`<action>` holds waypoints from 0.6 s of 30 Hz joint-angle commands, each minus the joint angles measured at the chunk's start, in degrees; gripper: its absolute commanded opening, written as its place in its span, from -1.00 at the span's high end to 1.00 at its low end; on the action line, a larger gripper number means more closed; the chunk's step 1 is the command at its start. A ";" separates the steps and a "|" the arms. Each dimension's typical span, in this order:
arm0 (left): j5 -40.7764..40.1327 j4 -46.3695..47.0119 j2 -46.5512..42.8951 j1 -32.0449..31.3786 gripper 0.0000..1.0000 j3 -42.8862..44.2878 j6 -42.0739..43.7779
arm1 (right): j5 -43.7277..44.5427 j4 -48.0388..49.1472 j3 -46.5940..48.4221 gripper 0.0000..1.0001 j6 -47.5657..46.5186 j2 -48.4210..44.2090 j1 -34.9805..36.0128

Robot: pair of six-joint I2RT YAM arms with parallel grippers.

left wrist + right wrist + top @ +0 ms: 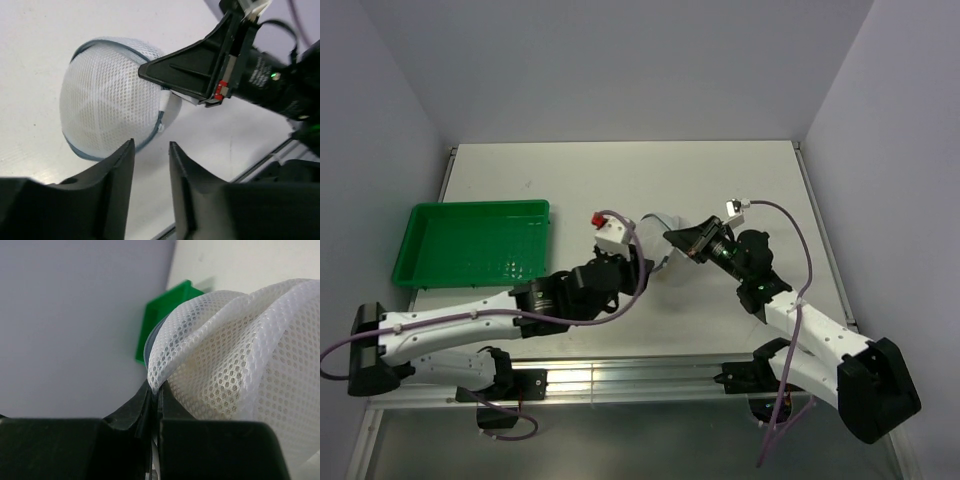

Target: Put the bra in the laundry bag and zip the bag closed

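The laundry bag (pixel 110 95) is a round white mesh dome with blue zipper trim, held up above the white table between the two arms (pixel 658 222). My right gripper (pixel 156 390) is shut on a fold of the mesh at the bag's edge, and its black fingers (pixel 190 70) reach in from the right in the left wrist view. My left gripper (pixel 151 145) stands open just in front of the bag's near rim, with only bare table between its fingers. The bra is hidden; only a faint yellowish tint shows through the mesh (pixel 215 385).
A green plastic tray (pixel 470 240) sits at the left of the table, and shows behind the bag in the right wrist view (pixel 165 310). Grey walls enclose the table on three sides. A metal rail (pixel 620 380) runs along the near edge.
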 commanded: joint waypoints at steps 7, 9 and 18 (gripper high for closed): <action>-2.61 2.81 -4.51 -5.87 0.52 -8.80 -23.21 | 1.34 25.20 -6.71 1.00 9.83 5.16 0.65; -4.20 3.25 -2.32 -7.28 0.53 -9.07 -24.98 | 2.30 23.98 -7.33 1.00 9.30 3.59 0.74; -3.58 13.44 6.74 -7.28 0.15 -7.84 -26.92 | 3.98 21.41 -9.79 1.00 7.10 1.55 0.74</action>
